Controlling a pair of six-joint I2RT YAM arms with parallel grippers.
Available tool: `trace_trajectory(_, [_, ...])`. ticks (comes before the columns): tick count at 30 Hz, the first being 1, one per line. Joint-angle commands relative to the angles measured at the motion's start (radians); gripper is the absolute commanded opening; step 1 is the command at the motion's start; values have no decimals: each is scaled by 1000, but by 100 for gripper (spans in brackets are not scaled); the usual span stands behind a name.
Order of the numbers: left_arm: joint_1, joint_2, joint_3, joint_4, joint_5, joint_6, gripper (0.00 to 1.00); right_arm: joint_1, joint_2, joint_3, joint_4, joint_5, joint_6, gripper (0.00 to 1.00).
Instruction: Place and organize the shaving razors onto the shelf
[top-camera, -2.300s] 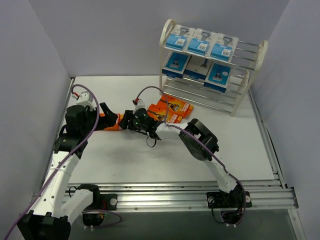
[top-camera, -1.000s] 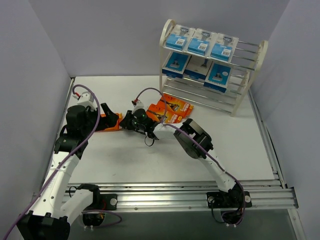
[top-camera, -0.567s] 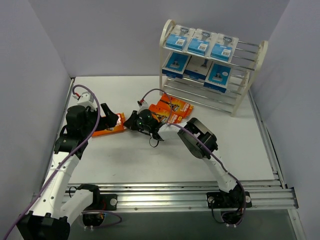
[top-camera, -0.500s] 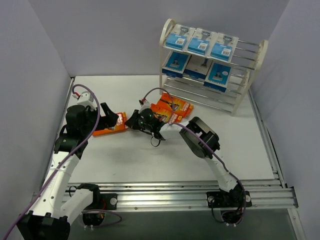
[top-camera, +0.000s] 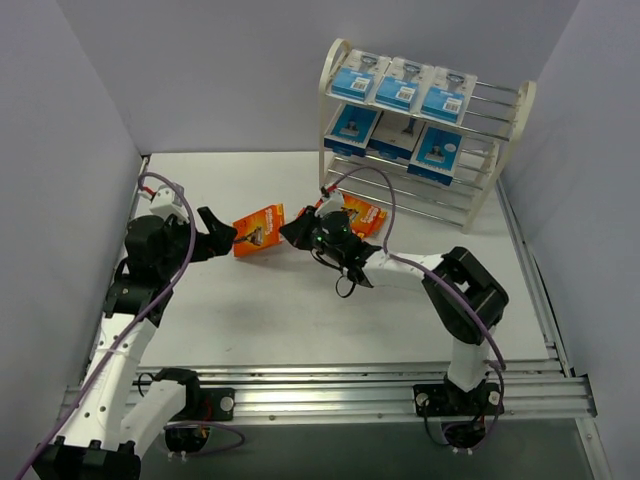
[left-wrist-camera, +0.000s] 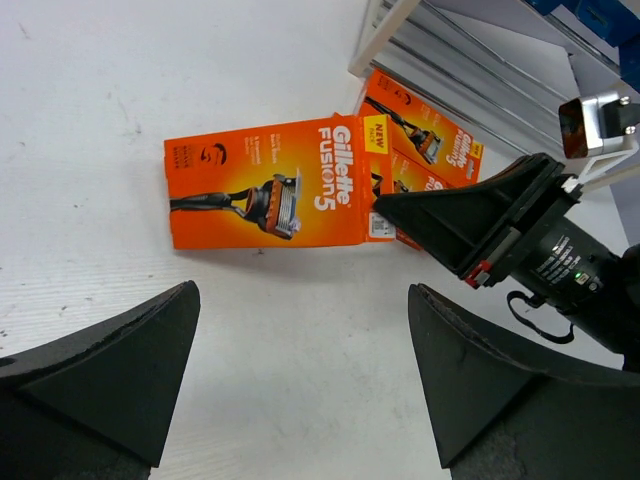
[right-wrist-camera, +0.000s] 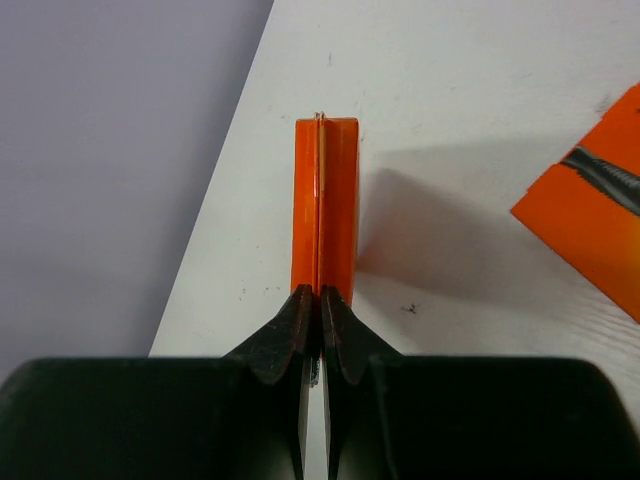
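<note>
1. Razor box (left-wrist-camera: 268, 195), orange rectangular cardboard printed with a razor, is pinched by its end flap in the right claw (left-wrist-camera: 382, 208). The black jaws are squeezed to a sliver on that thin edge. In the right wrist view the box runs edge-on straight out from the tips.
2. Just beside the box's other end, the left claw (left-wrist-camera: 300, 300) gapes wide and holds nothing, its black fingers (left-wrist-camera: 100, 370) spread to either side.
3. The box sits over the white table (top-camera: 250, 300), between the two claws and left of the shelf. It is lifted clear.
4. Two more orange boxes (top-camera: 362, 214) lie overlapping at the foot of the cream-white wire shelf (top-camera: 524, 108). Blue blister packs (top-camera: 400, 90) line its top and middle tiers.
5. The likely risks:
   - With only the flap held, the box may droop, twist or slip free, or the flap may pull open.
   - A low sweep toward the shelf could plough into the two lying boxes or catch the arched end frame.
   - The nearby left claw could be bumped.
</note>
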Motion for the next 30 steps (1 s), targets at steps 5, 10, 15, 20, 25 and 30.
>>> trace_trajectory(5, [3,4,-129,195,232,-213,94,-67,-191,-143,75,40,3,0])
trace_trajectory(10, [-39,-26,-246,333,266,-427,94,-77,-269,-191,35,42,-32,0])
trace_trajectory(15, [-151,-85,-312,338,139,-514,94,-78,-338,-257,16,51,-52,0])
trace_trajectory(20, [-270,-74,-456,546,51,-643,94,-78,-383,-312,4,51,-55,0])
trace_trajectory(25, [-392,12,-469,618,-73,-662,94,-80,-415,-352,-7,43,-60,0])
trace_trajectory(30, [-435,118,-486,749,-130,-727,94,-75,-448,-381,-11,43,-58,0])
